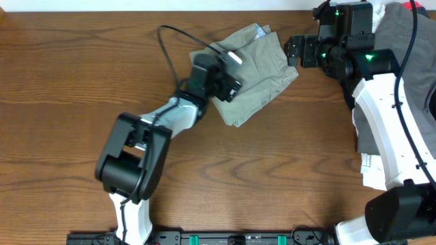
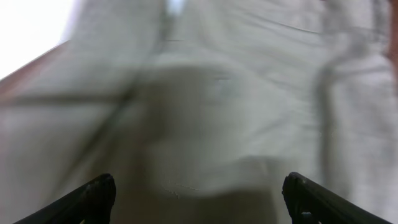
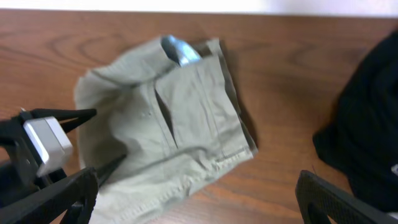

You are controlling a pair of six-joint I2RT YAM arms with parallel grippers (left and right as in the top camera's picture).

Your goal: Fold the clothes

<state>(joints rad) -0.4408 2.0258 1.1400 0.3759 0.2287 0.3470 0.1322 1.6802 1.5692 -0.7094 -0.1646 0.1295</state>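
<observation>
The khaki-green shorts [image 1: 262, 68] lie folded into a compact bundle at the back middle of the wooden table. My left gripper [image 1: 228, 64] is partly shut and grips the bundle's left part; its wrist view is filled by the blurred cloth [image 2: 236, 106], fingers [image 2: 199, 193] spread apart around it. My right gripper [image 1: 294, 51] is open and empty, just right of the shorts. In the right wrist view the shorts [image 3: 180, 124] lie ahead with the left gripper's fingers at their left edge, and my own fingers [image 3: 196, 196] straddle bare wood.
A pile of grey, black and white garments [image 1: 398, 27] lies at the back right under the right arm; black cloth [image 3: 367, 137] shows at the right. A black cable [image 1: 167, 47] loops behind the left arm. The wooden table [image 1: 68, 82] stretches left and front.
</observation>
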